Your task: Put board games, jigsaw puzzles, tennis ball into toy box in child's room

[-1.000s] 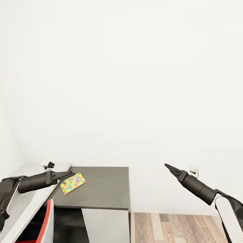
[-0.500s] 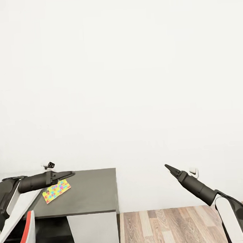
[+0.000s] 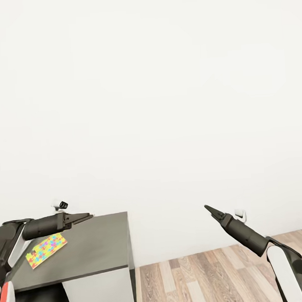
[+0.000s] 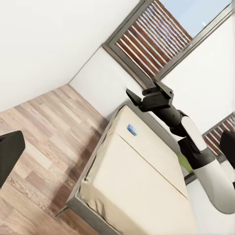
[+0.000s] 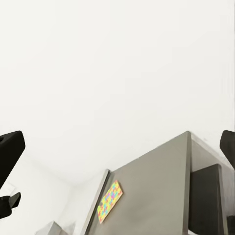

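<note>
White wall (image 3: 157, 101) takes up most of the head view; wood-plank floor (image 3: 208, 277) runs along its base at lower right. Dark-grey side desk (image 3: 85, 246) sits at lower left, a white-grey panel (image 3: 99, 292) under its front edge.

Left wrist view: bed (image 4: 142, 191) with beige mattress and grey frame on plank floor, slatted dark-framed window (image 4: 152, 41) behind it. 1 small blue item (image 4: 132, 129) lies on the mattress near its far edge; too small to identify. The right arm shows in front of the wall, its gripper near the window.

1 jigsaw puzzle (image 3: 46, 250) lies flat on the side desk near its left end, also seen from the right wrist (image 5: 109, 200). It is not touched by either arm.

Left gripper (image 3: 81, 217) hangs just above the desk's back edge, up and to the right of the puzzle, fingers spread, holding nothing. Right gripper (image 3: 209, 208) is out over the floor, well apart from the desk, fingers spread wide per its wrist view, empty. Fingertips (image 5: 10, 149) dark at that view's edges.
</note>
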Robot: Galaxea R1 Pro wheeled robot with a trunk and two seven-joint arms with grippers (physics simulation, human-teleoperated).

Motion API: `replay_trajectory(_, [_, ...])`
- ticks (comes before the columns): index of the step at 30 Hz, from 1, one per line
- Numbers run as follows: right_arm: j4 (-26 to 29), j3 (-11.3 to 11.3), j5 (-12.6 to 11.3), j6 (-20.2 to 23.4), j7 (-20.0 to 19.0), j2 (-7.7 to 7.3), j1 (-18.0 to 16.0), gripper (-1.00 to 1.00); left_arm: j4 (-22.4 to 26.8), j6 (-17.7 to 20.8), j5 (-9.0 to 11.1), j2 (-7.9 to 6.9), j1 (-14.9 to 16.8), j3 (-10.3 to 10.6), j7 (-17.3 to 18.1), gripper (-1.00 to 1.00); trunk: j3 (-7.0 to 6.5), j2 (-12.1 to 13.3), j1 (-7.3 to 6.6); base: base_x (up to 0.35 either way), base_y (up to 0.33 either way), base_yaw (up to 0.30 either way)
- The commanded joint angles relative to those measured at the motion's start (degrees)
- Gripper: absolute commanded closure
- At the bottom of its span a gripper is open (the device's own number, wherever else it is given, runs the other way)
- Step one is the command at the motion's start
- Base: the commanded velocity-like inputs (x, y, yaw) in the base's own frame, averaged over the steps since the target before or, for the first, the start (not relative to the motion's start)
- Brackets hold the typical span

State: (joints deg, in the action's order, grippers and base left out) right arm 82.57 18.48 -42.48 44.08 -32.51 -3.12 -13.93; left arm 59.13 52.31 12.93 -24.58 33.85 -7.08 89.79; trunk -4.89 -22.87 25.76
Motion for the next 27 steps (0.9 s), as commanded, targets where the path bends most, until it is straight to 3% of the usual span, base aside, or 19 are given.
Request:
replay_trajectory(1, [-0.1,0.1,-0.1,0.4,-0.1,0.03,0.0,-1.0,0.0,0.6,0.0,-0.01,0.0,0.0,0.2,-1.0,0.03,0.0,0.02,0.0,0.0,-0.279])
replay_trajectory(27, [-0.3,0.1,-0.1,-1.4,0.1,-0.12,0.0,-1.0,0.0,0.5,0.0,0.06,0.0,0.0,0.2,-1.0,0.03,0.0,0.02,0.0,0.0,-0.279])
